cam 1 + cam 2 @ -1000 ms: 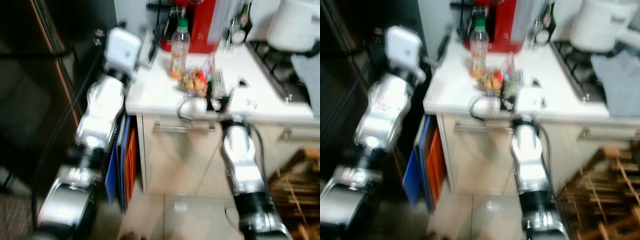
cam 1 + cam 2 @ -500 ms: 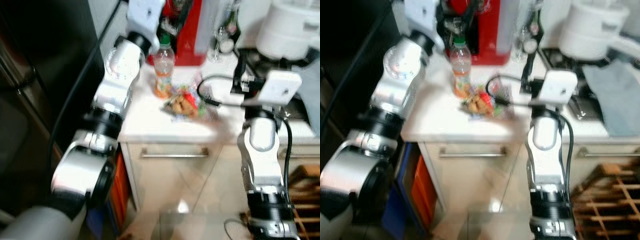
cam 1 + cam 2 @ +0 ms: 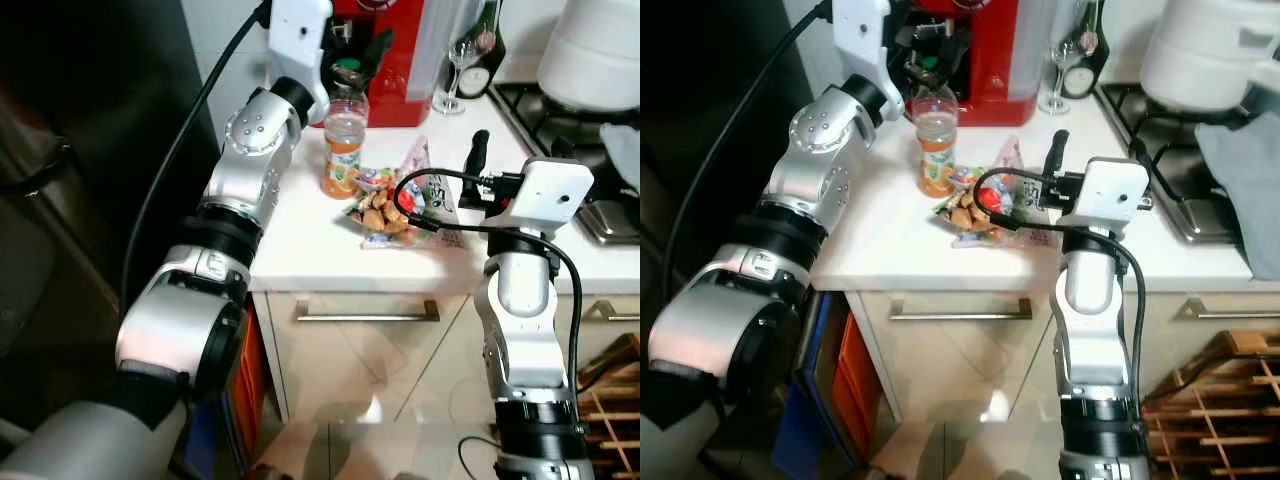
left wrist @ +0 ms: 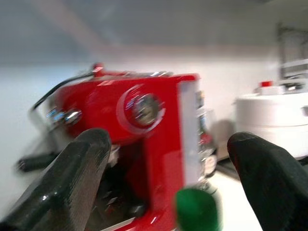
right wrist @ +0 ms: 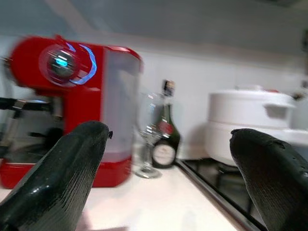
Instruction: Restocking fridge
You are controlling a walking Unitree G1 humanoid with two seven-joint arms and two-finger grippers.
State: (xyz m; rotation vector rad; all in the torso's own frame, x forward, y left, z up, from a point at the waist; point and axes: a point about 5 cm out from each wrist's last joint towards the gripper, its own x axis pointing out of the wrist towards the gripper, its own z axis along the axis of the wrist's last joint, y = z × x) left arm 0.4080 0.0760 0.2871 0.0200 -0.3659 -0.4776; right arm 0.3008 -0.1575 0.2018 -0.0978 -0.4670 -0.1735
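Note:
A clear bottle [image 3: 344, 150] of orange drink with a green cap [image 4: 197, 210] stands on the white counter [image 3: 300, 240], in front of the red coffee machine. My left gripper [image 4: 168, 144] hovers open just above and behind the cap, touching nothing. A crumpled snack bag [image 3: 392, 202] lies to the right of the bottle. To the right of the bag, my right gripper [image 5: 168, 139] is held open above the counter, one black finger [image 3: 478, 155] standing up. Nothing is between its fingers.
A red coffee machine [image 3: 392, 50], a wine glass [image 3: 456, 68] and a dark bottle [image 3: 488, 35] line the back wall. A white pot [image 3: 595, 50] sits on the gas hob [image 3: 560, 115]. The dark fridge [image 3: 90, 150] stands at left. A drawer handle [image 3: 365, 312] shows below the counter.
The camera has swung and closed in on the counter. My left arm has moved to the bottle's cap. My right arm has lifted a little beside the snack bag.

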